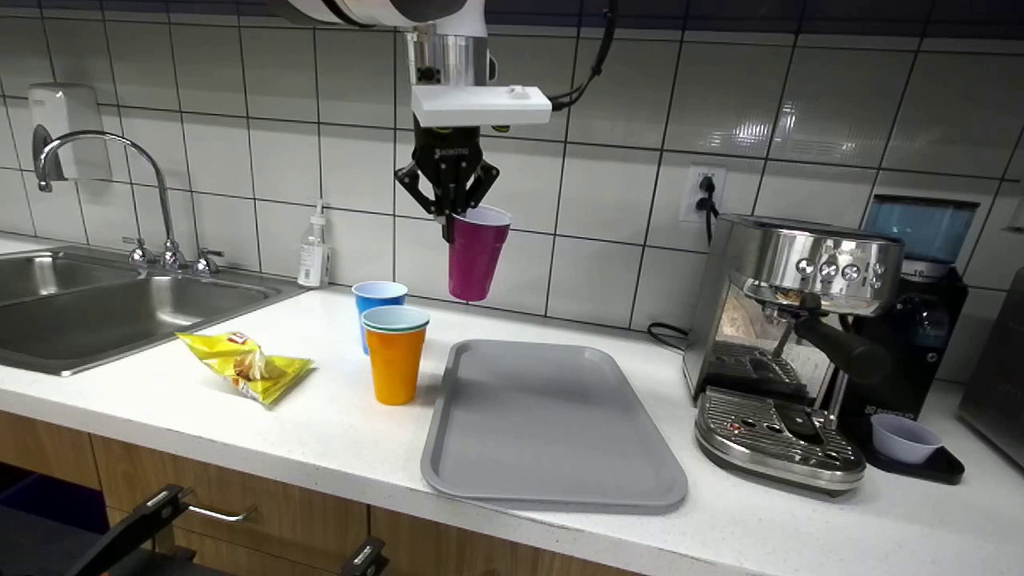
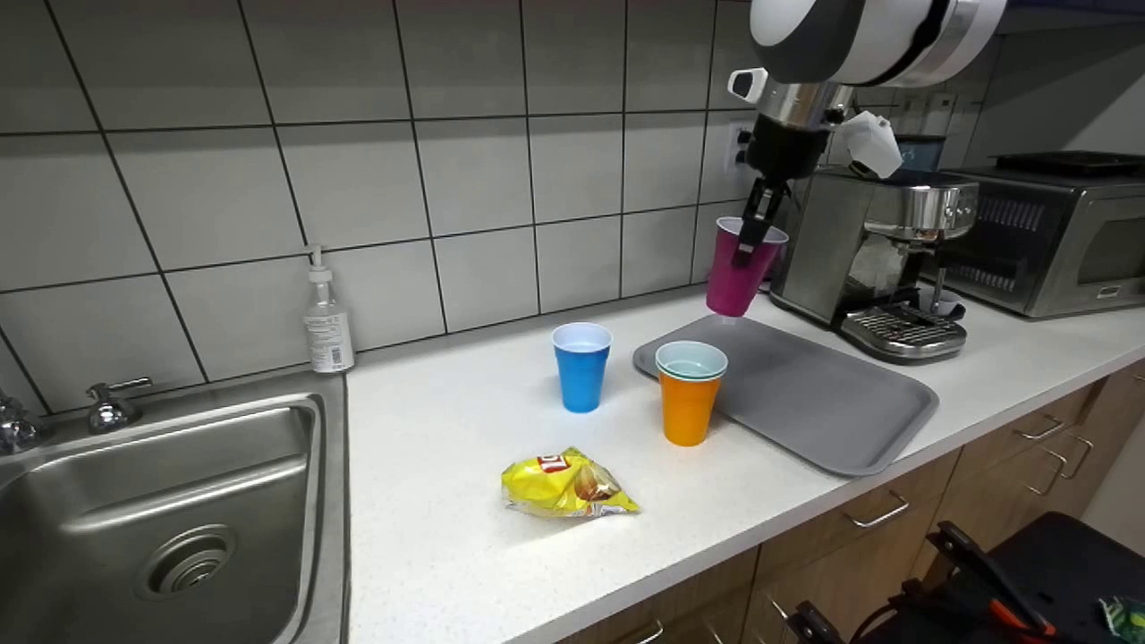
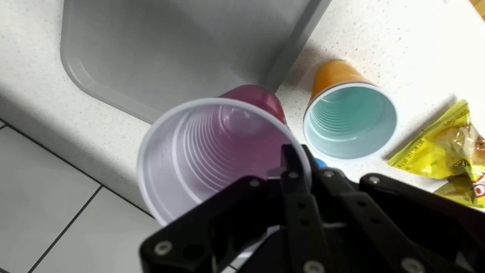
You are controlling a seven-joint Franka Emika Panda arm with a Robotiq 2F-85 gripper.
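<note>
Countertop (image 2: 429, 501), magenta cup (image 1: 478, 258) in fingers (image 3: 291, 160)

Bright colours, black gripper (image 1: 450, 224)

We see a magenta cup (image 1: 478, 260), white inside, in its grip; below it, a plain grey tray (image 1: 552, 416), orange cup (image 1: 396, 368), mint cup (image 3: 352, 117), blue cup (image 2: 581, 380), red-marked yellow bag (image 2: 568, 487) and speckled white counter (image 3: 365, 41); behind it, dark-lined pale tiles (image 1: 356, 172).

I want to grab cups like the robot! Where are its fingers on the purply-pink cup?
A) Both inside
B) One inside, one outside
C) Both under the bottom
B: the gripper pinches the purply-pink cup at its rim, one finger inside and one outside.
</note>
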